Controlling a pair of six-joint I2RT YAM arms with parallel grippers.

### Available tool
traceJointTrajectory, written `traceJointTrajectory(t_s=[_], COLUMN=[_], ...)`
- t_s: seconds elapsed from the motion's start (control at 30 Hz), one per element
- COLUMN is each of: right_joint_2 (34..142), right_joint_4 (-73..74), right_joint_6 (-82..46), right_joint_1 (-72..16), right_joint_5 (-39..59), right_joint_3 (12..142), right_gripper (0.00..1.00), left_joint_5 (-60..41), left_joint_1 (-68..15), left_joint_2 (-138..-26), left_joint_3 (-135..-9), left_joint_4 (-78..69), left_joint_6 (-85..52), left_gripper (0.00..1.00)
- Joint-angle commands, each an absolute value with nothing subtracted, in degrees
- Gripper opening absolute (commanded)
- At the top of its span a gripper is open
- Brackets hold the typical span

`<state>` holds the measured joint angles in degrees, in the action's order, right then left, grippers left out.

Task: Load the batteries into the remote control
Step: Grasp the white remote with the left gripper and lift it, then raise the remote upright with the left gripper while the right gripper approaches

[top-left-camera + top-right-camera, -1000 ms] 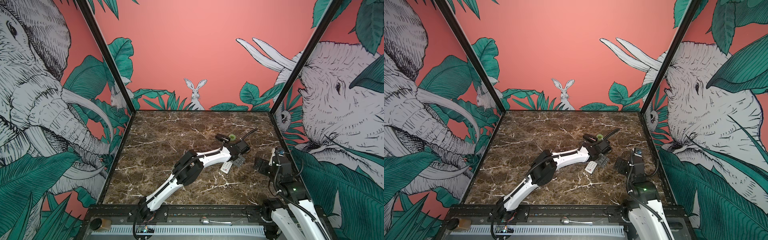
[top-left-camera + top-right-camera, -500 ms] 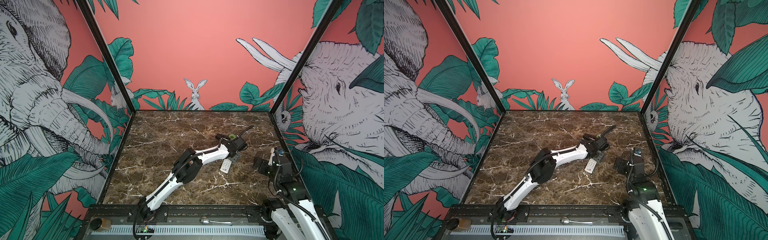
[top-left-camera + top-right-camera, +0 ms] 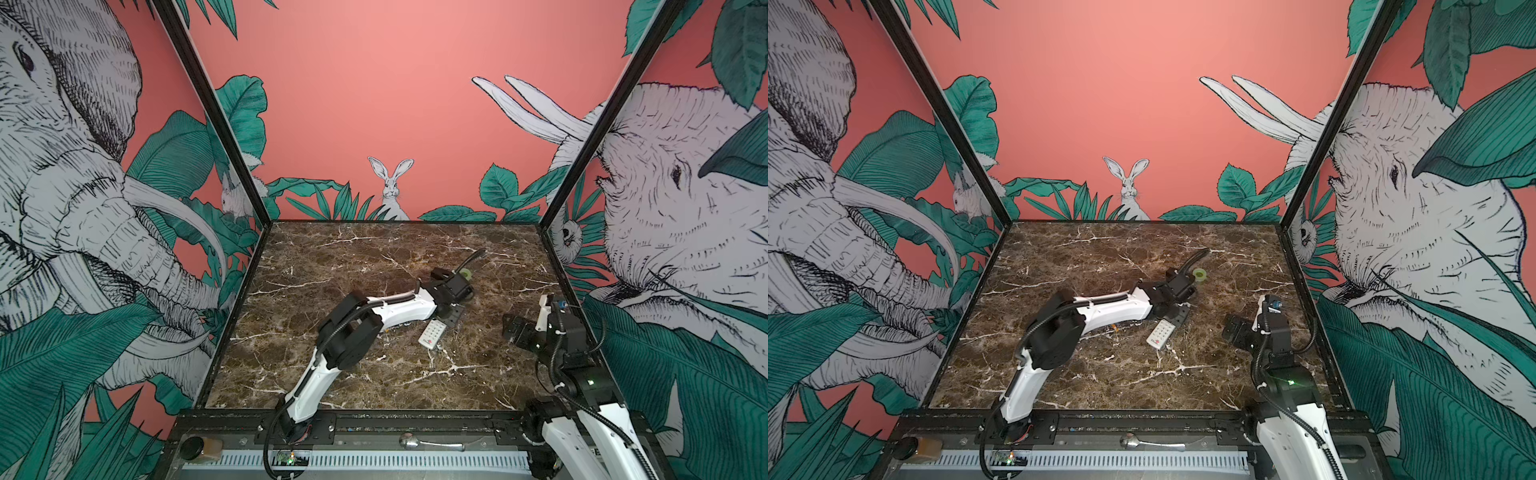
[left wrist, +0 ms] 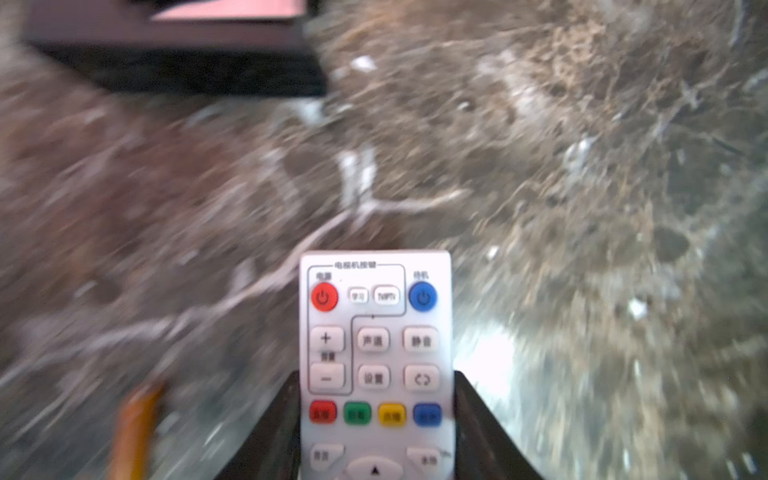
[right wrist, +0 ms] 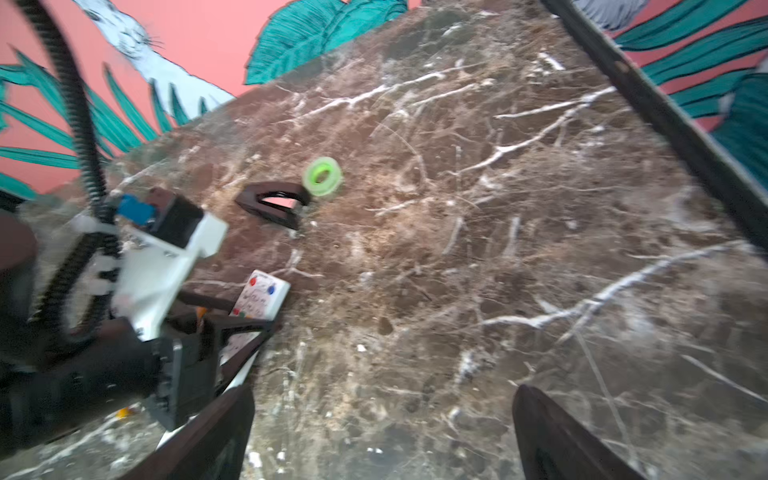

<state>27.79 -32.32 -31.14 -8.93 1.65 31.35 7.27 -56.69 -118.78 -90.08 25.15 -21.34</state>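
Note:
The white remote control (image 3: 432, 333) (image 3: 1160, 334) lies button side up right of the table's middle, its red-logo end toward the front edge. My left gripper (image 4: 376, 415) (image 3: 451, 316) is shut on the remote control (image 4: 376, 332), one black finger pressed against each long side near the coloured buttons. One orange battery (image 4: 137, 428) lies blurred on the marble beside that gripper, and shows as a small orange speck (image 3: 1115, 329) under the left forearm. My right gripper (image 5: 382, 436) (image 3: 515, 330) hovers open to the right of the remote, with only marble between its fingers.
A green tape roll (image 3: 465, 273) (image 5: 323, 176) sits just behind the left wrist. A black stapler-like object (image 5: 272, 203) (image 4: 178, 62) lies next to it. Black frame posts and printed walls close off the table's left, right and back sides.
The left gripper's jaws have gone from wide open to shut on the remote's sides, and its wrist has risen slightly. The right arm has barely moved.

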Motion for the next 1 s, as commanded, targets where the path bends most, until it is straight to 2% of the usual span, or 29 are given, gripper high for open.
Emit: traceJointTrajectory(t_s=[0.0,0.17,0.3,0.5,0.67,0.97], right_joint_2=[29.7,34.6,37.7,45.5,52.2,64.1], right_joint_4=[-24.2,-17.0,-5.3,6.7,19.5,37.1], right_joint_6=[-34.6,-35.6,-36.5,-33.9,-33.7,-34.1], right_joint_1=[-8.7,-9.5,-12.2,-21.3,-29.8,-37.6], right_joint_5=[11.7,19.5,25.6,27.8,26.6,32.6], right_joint_3=[32.9,34.6,34.4,36.1,36.6,39.0], right_gripper=[0.99,0.98,0.99,0.99,0.99,0.99], left_joint_5=[3.5,-2.3,-4.0,-15.7,-24.8,-29.6], left_joint_1=[-54.3,-49.4,-45.3,-36.1,-31.3,-30.5], left_joint_2=[-106.2,-92.4,-82.8,-71.2,-64.9,-57.7], left_joint_3=[-82.6,-69.4,-64.5,-57.4,-54.1,-53.0], left_joint_4=[15.6,8.8,10.3,6.7,2.0,-2.3], left_joint_6=[-22.8,-24.1,-22.3,-23.7,-25.9,-26.2], left_gripper=[0.23,0.22,0.22,0.21,0.22,0.22])
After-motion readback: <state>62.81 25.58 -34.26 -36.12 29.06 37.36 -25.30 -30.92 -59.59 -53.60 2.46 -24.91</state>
